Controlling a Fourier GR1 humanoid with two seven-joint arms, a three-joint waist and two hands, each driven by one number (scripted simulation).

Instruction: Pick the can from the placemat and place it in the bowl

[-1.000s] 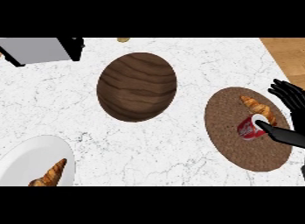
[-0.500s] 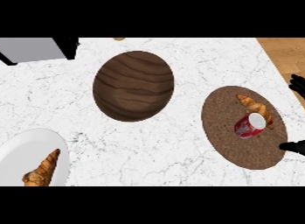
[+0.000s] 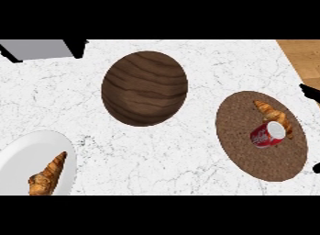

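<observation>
1. You see the red cylindrical metal can [image 3: 267, 134] standing upright on the round brown woven placemat [image 3: 257, 156], its pale end turned up.
2. Your right hand [image 3: 316, 92] shows only as black fingertips at the right edge, up and to the right of the can and well apart from it; another black tip sits at the right edge lower down, below and right of the can. Nothing touches the can.
3. You cannot tell whether those fingers are curled or straight; too little of them shows.
4. A golden croissant [image 3: 273, 114] lies on the placemat just above the can, touching or nearly touching it.
5. The dark wooden round bowl [image 3: 145, 87] sits left of the placemat, farther from the fingertips than the can.
6. At the lower left, a white round plate [image 3: 13, 158] holds a second croissant [image 3: 47, 174].
</observation>
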